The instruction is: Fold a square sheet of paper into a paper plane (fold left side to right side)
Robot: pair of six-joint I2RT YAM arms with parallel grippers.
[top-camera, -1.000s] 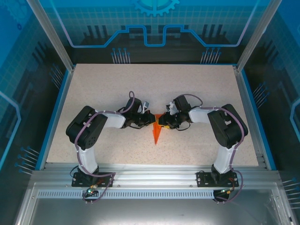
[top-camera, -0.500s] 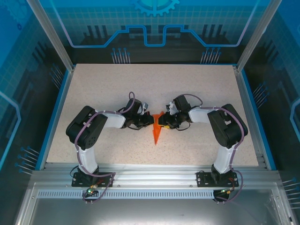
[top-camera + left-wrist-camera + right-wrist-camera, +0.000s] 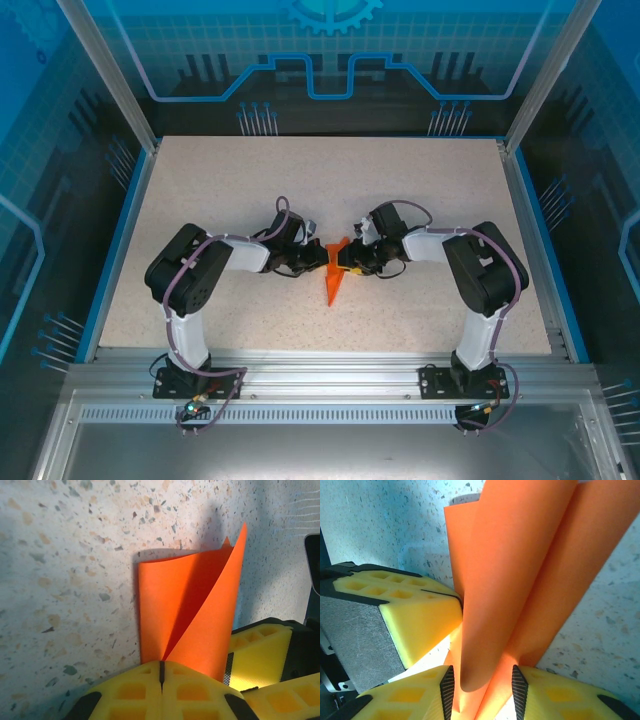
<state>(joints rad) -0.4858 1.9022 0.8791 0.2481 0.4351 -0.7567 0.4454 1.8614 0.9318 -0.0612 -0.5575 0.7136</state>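
The bright orange sheet of paper (image 3: 333, 285), folded into a narrow pointed wedge, lies at the centre of the speckled beige table top (image 3: 230, 190), with its tip toward the arm bases. Its wide far end stands lifted between the two grippers. The left gripper (image 3: 161, 669) has its yellow fingers pressed together, pinching the sheet at the seam, and two layers fan out from that point. The right gripper (image 3: 482, 687) holds its fingers partly apart. A curled fold of the sheet lies in the gap and touches neither black pad (image 3: 447, 686).

far tabletop (image 3: 330, 180) free, paper plane (image 3: 332, 284) mid-table
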